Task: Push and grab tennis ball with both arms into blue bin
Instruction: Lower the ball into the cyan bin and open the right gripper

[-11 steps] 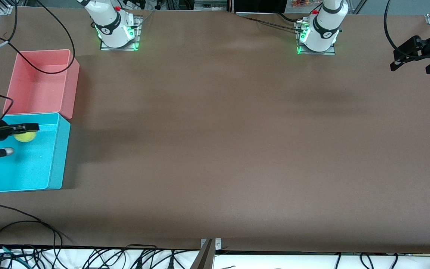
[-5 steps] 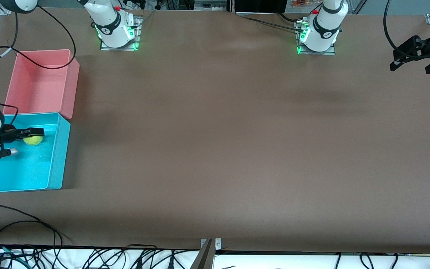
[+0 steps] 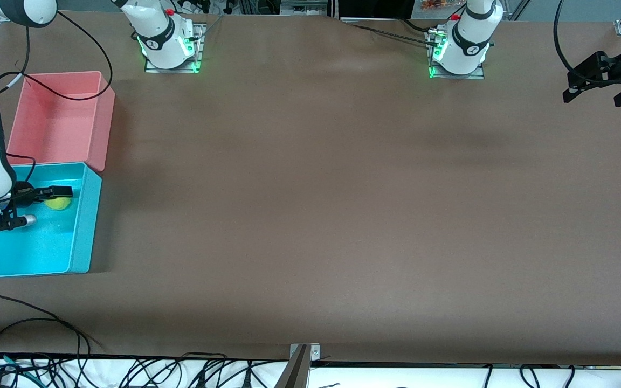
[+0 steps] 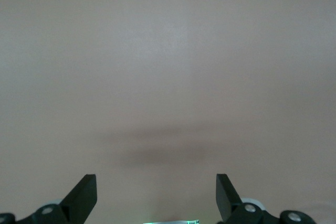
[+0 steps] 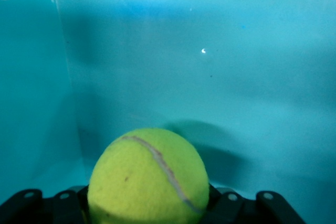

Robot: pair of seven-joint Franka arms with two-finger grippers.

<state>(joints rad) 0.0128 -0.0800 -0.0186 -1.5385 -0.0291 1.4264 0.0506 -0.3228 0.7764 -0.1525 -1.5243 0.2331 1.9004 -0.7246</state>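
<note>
My right gripper (image 3: 58, 197) is clenched on the tennis ball (image 3: 59, 203), hanging over the blue bin (image 3: 87, 226) at the middle left edge of the front frame. The ball sits between the fingers, above the bin's floor, toward the upper half of the bin's opening as the front view shows it. In the right wrist view the ball (image 5: 148, 177) fills the lower centre of the frame, the seam running diagonally across it, black finger hardware on either side at the bottom edge. Everything around it there is cyan bin wall (image 5: 220, 51) and floor, and the ball's shadow falls on the bin surface just past it.

The pink bin (image 3: 103, 126) sits just above the blue one in the front frame, touching or nearly touching it, I can't tell which.

My left gripper (image 3: 596, 86) is parked at the upper right edge of the front frame, over the brown table (image 3: 310, 215), well apart from both bins. It waits with jaws spread wide and nothing between them. The left wrist view confirms: two black fingertips (image 4: 84, 195) at the bottom corners, bare tabletop (image 4: 168, 66) between and above them, a faint shadow in the lower middle
</note>
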